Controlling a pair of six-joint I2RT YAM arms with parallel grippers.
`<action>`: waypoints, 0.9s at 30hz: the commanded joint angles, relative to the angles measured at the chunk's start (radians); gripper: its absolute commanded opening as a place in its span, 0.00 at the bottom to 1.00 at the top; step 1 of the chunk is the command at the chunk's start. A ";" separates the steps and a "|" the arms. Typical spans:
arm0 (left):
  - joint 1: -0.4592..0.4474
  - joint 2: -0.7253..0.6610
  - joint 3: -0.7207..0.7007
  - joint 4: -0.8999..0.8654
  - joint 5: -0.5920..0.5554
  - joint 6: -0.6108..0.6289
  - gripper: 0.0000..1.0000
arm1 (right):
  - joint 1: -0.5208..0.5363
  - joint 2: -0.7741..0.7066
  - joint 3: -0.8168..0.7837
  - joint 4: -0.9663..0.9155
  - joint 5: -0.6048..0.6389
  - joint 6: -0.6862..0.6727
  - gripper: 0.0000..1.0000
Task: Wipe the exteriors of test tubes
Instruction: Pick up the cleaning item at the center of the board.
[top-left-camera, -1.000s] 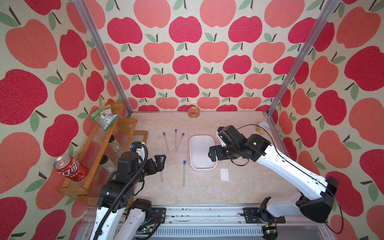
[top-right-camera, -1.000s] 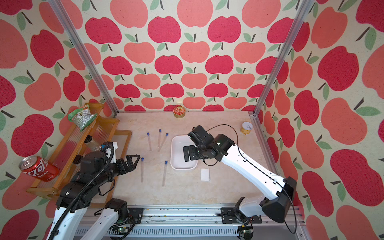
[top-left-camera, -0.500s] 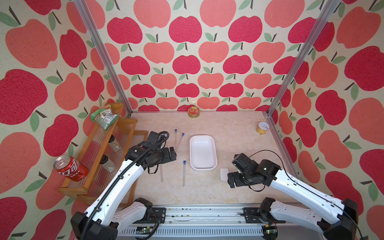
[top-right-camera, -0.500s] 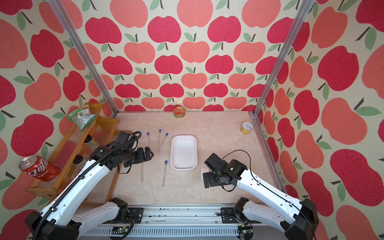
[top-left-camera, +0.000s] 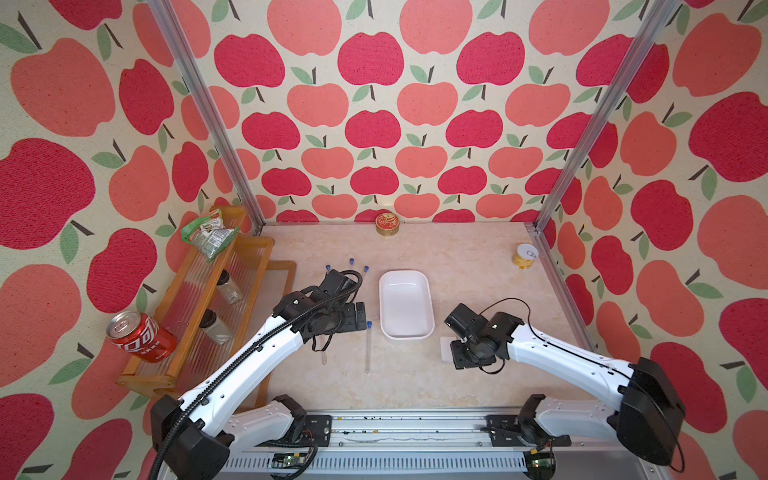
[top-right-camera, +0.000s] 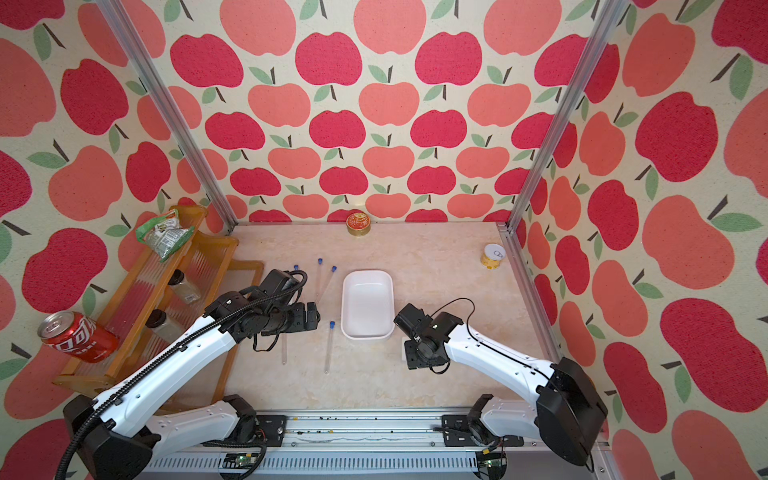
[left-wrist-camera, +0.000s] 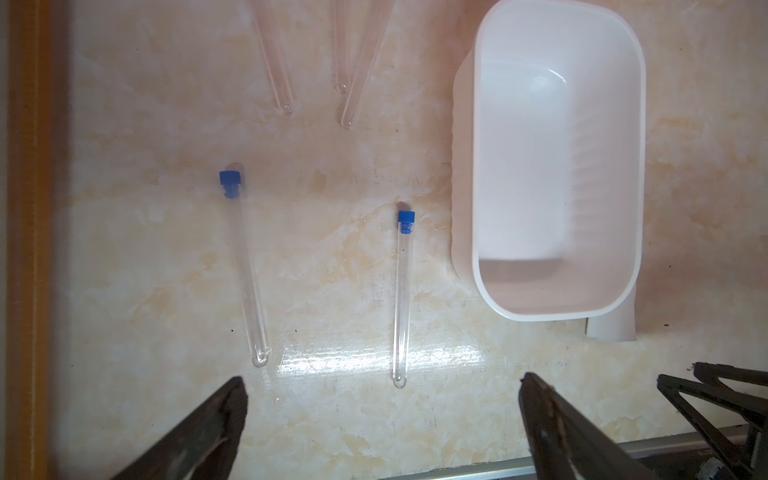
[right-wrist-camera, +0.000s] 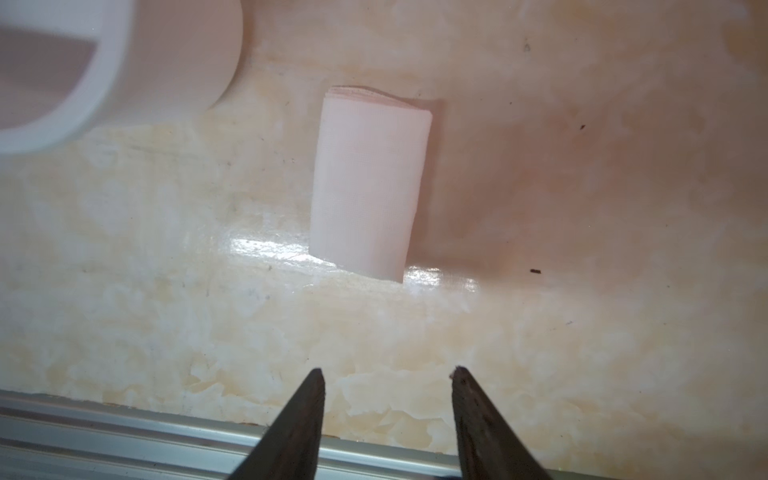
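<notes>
left arm: reaches forward from the front rail (top-left-camera: 395, 432), wrist bent down over the table (top-left-camera: 469, 266), just left of the white tray (top-left-camera: 406, 305). left gripper (left-wrist-camera: 382, 386): jaws spread wide, nothing in them, hangs above the surface.
right arm: folds low across the front, wrist pointing down off the tray's near right corner. right gripper (right-wrist-camera: 387, 371): jaws partway apart, nothing between them, tips short of the folded white cloth (right-wrist-camera: 370, 187), apart from it.
test tubes: five, all flat on the table left of the tray, blue caps toward the back wall. Near pair: tube by the tray (left-wrist-camera: 402, 299), rack-side tube (left-wrist-camera: 245, 266), well apart. far three (top-right-camera: 319, 276): fanned, rounded ends close together.
Surface: glossy beige marble pattern. apple-print walls (top-left-camera: 370, 124) on three sides. wooden rack (top-left-camera: 199, 299) at left with two jars (top-left-camera: 229, 286), green packet (top-left-camera: 210, 232), cola can (top-left-camera: 141, 334) standing upright. gold tin (top-left-camera: 387, 223) at the back wall, yellow can (top-left-camera: 524, 255) at the right wall.
In both top views: rack-side tube mostly hidden under the left arm, whole only in the left wrist view. Far caps only in the top views. Cloth weave and fold clear only in the right wrist view.
</notes>
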 joint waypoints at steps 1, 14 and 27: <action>-0.002 -0.018 -0.012 -0.009 -0.031 -0.017 0.99 | -0.016 0.052 0.028 0.049 0.015 -0.018 0.49; 0.036 -0.078 -0.057 -0.004 0.008 -0.023 0.99 | -0.046 0.152 0.020 0.145 0.006 -0.066 0.38; 0.091 -0.098 -0.083 0.013 0.065 -0.016 1.00 | -0.044 0.216 0.017 0.176 -0.007 -0.118 0.36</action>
